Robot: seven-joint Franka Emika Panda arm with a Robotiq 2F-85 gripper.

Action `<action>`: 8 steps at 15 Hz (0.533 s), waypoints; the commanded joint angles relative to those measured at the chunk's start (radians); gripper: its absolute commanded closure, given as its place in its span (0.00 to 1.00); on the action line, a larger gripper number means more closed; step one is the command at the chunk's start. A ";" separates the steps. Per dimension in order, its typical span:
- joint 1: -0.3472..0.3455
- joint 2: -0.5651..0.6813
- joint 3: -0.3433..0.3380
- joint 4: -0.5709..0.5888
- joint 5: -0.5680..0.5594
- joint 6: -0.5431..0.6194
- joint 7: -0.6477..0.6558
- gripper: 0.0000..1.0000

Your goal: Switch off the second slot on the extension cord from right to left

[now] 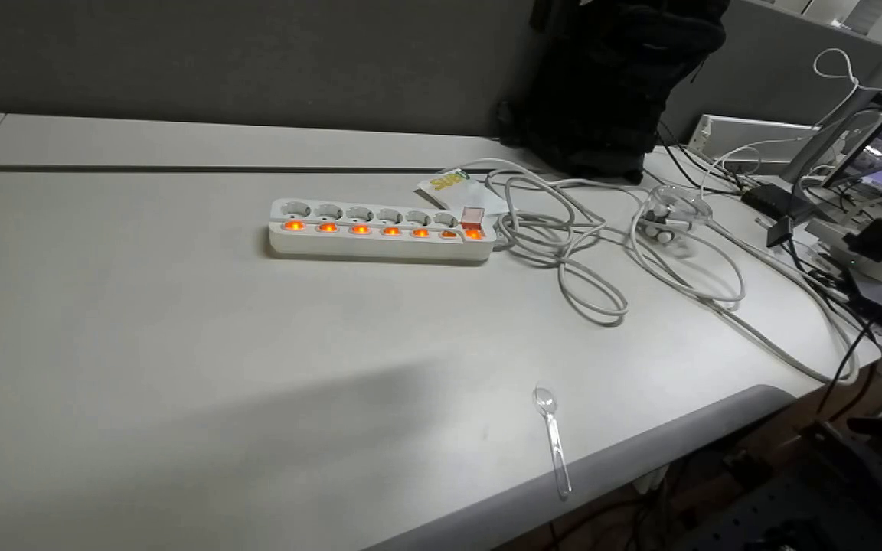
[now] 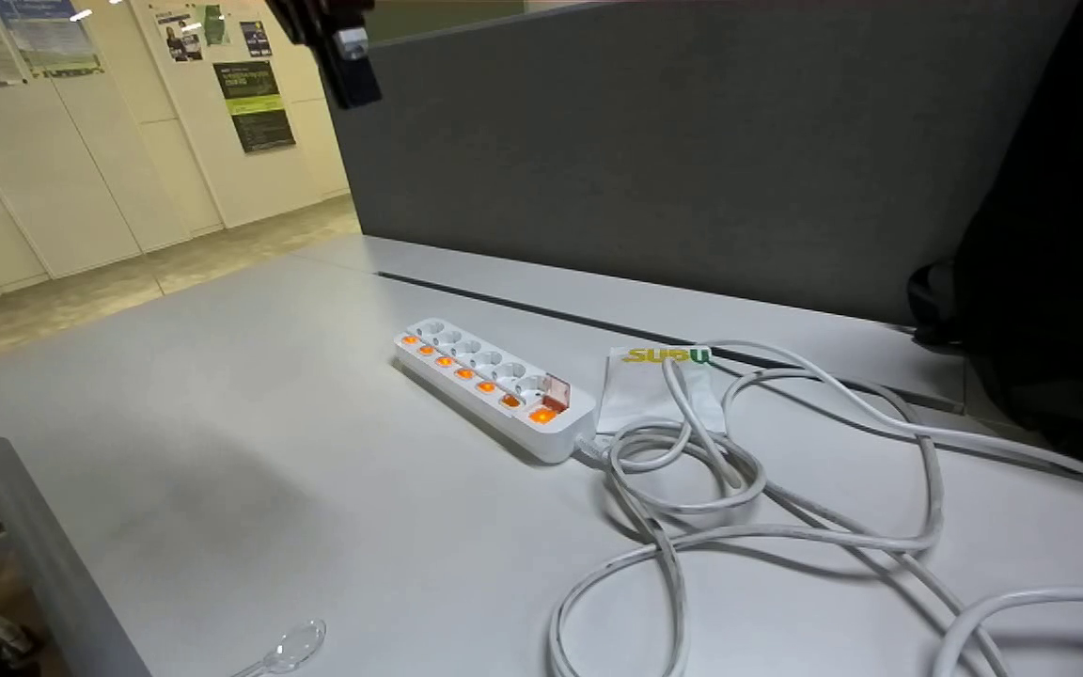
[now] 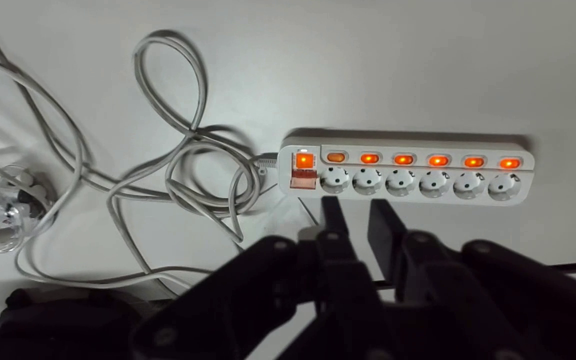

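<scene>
The extension cord (image 1: pixel 380 246) is a long white power strip on the table, seen in both exterior views (image 2: pixel 476 411) and in the wrist view (image 3: pixel 408 145). Its second slot from the cabled end has a lit orange switch (image 3: pixel 369 158) and a bare round socket (image 3: pixel 367 181). The switch also shows in both exterior views (image 1: pixel 420 233) (image 2: pixel 486 386). The first slot's switch (image 3: pixel 336 157) is dim; the others glow. My gripper (image 3: pixel 356 202) is partly open with nothing between its fingers. Its fingertips appear just below the first two sockets in the wrist view. A dark fingertip shows high up in an exterior view (image 2: pixel 353 80).
A lit main switch (image 3: pixel 305 160) with a raised clear red cover sits at the cabled end. Looped grey cables (image 1: pixel 556 229) and a white paper packet (image 1: pixel 464 191) lie beside it. A clear spoon (image 1: pixel 552 436), a black backpack (image 1: pixel 602 92) and a grey partition (image 1: pixel 257 61) are around.
</scene>
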 commanded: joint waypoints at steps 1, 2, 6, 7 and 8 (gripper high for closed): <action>0.008 0.102 -0.004 0.045 -0.022 0.079 0.092 1.00; 0.011 0.128 -0.007 0.050 -0.024 0.097 0.101 1.00; 0.022 0.245 -0.028 0.100 -0.016 0.100 0.096 1.00; 0.025 0.273 -0.035 0.116 -0.011 0.092 0.087 1.00; 0.028 0.305 -0.043 0.133 -0.008 0.083 0.077 1.00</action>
